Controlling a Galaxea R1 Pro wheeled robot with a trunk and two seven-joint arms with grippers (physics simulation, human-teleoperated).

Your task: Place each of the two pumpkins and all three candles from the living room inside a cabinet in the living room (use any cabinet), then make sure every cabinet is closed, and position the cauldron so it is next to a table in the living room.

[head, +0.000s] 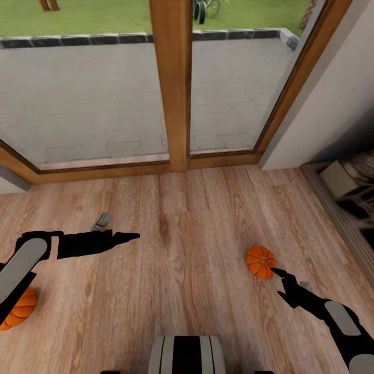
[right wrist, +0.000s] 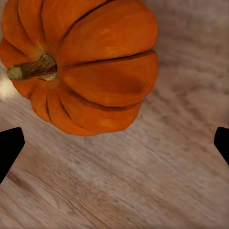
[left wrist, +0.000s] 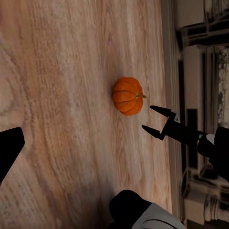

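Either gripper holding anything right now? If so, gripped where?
Nothing is held. The right gripper is open, fingertips just short of a pumpkin on the floor. The left gripper hangs over bare boards.

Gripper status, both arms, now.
Left gripper: cannot be told, holding nothing visible.
Right gripper: open, empty, beside the pumpkin on the floor.

Orange ribbed pumpkin (head: 261,261) with tan-brown stem just ahead of the right gripper's black fingers (head: 279,272); the floor (head: 187,249) is light-brown wood grain.
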